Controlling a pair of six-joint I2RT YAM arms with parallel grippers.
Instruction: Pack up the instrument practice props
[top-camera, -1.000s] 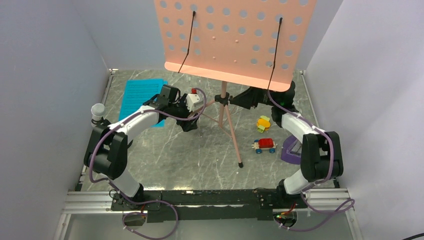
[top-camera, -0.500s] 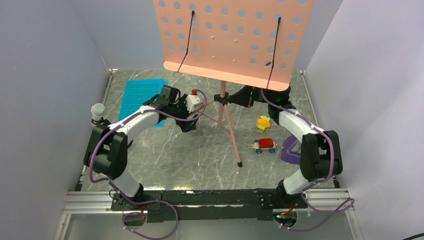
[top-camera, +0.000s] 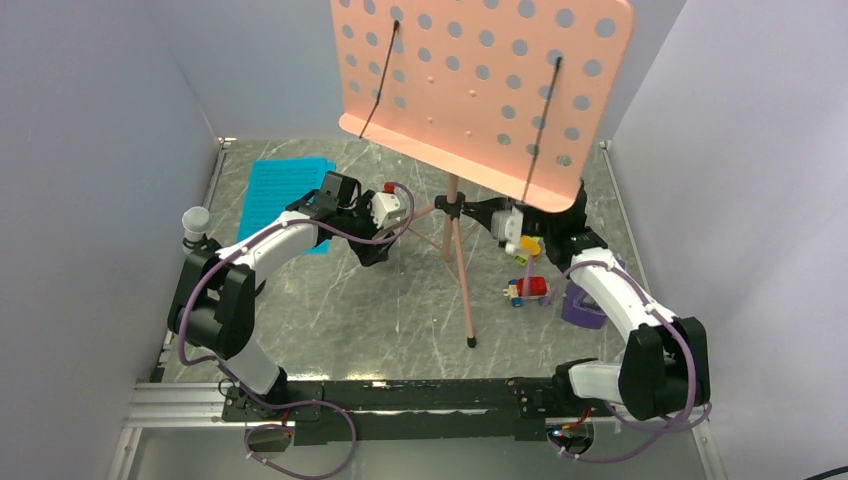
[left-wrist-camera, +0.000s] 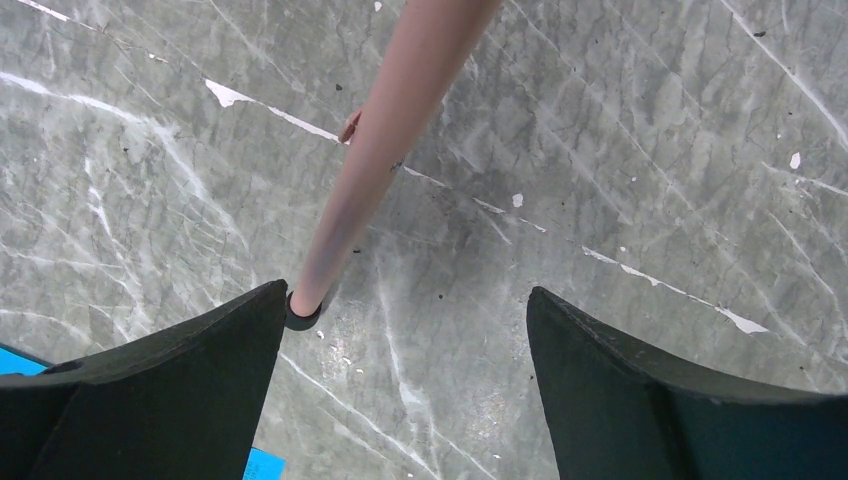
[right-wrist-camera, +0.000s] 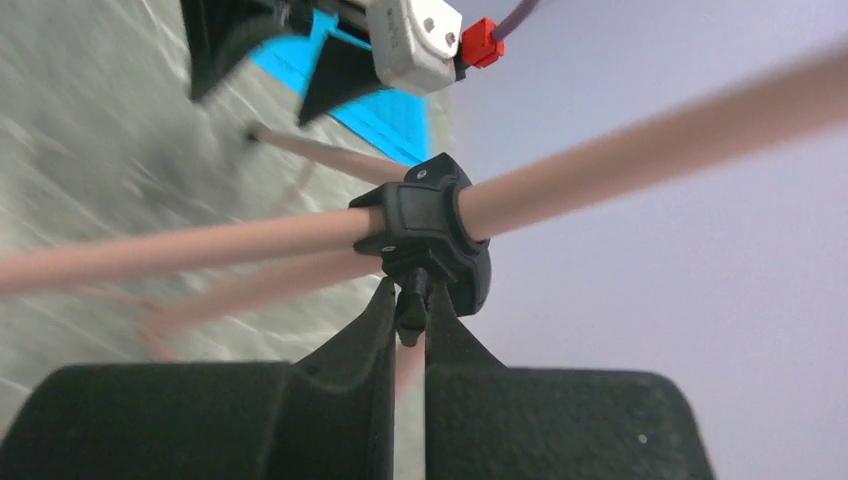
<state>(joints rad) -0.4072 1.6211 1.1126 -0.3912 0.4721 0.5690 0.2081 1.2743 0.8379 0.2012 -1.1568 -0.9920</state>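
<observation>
With my right fingers (right-wrist-camera: 362, 345) clamped on the small knob (right-wrist-camera: 411, 305) under the black collar (right-wrist-camera: 430, 220) of the music stand (top-camera: 480, 90) and my left fingers (left-wrist-camera: 170, 385) spread wide around one leg (left-wrist-camera: 385, 140) standing on the bench (top-camera: 370, 320), the tall stand leans, so a sideways tug could topple it.

The music stand (top-camera: 480, 90) looks smooth painted metal; the table (top-camera: 380, 310), veined stone.

The salmon-pink music stand (top-camera: 486, 92) leans, its perforated desk tipped down to the right, tripod legs splayed mid-worktop (top-camera: 380, 310). Cyan sheet-music pages (top-camera: 272, 192) lie flat at the far left. The purple metronome (top-camera: 578, 310) sits near the right edge, partly hidden
</observation>
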